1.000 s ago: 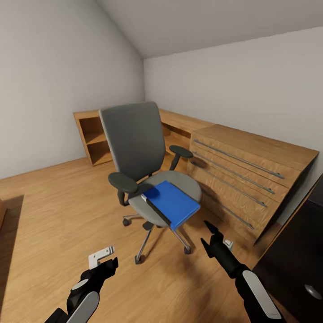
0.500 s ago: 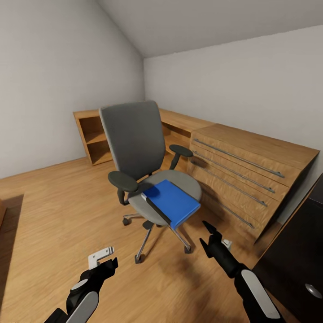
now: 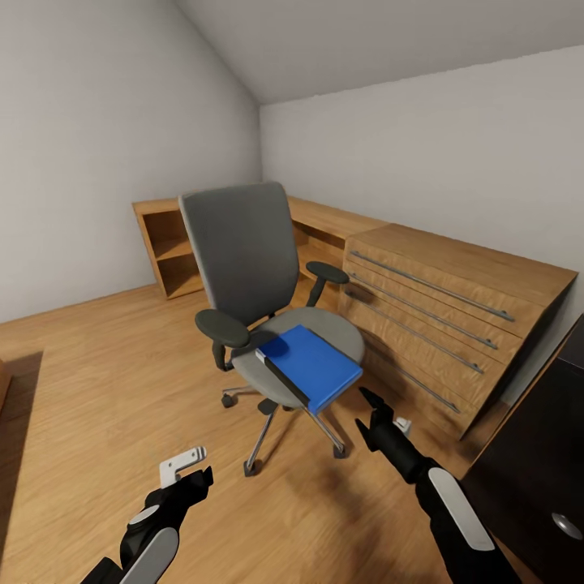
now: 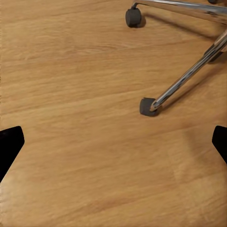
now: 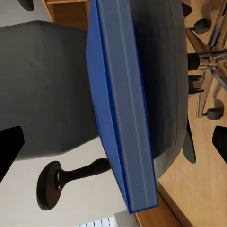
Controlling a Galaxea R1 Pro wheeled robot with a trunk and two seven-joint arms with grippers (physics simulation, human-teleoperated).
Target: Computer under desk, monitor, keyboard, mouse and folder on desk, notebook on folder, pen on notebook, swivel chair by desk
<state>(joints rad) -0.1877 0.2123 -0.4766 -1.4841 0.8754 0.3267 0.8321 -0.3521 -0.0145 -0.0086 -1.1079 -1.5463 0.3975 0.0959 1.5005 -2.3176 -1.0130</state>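
Observation:
The grey swivel chair (image 3: pixel 243 251) stands in the middle of the wood floor, its back towards the far corner. On the front right of its seat lies the blue folder (image 3: pixel 312 365) with its dark spine towards me. My right gripper (image 3: pixel 378 410) is open, low and just right of the seat's front edge, pointing at the folder. In the right wrist view the folder (image 5: pixel 125 109) shows edge-on against the chair (image 5: pixel 163 71). My left gripper (image 3: pixel 191 470) is open over bare floor, left of the chair's base, with a castor (image 4: pixel 149 106) ahead of it.
Low light-wood cabinets run along the far walls: open shelves (image 3: pixel 174 251) at the back left and a chest of drawers (image 3: pixel 438 316) right of the chair. A dark piece of furniture (image 3: pixel 535 454) fills the lower right corner. Open floor lies to the left.
My right gripper has moved up and forward, closer to the chair seat and the folder. The left gripper, chair and folder have not moved.

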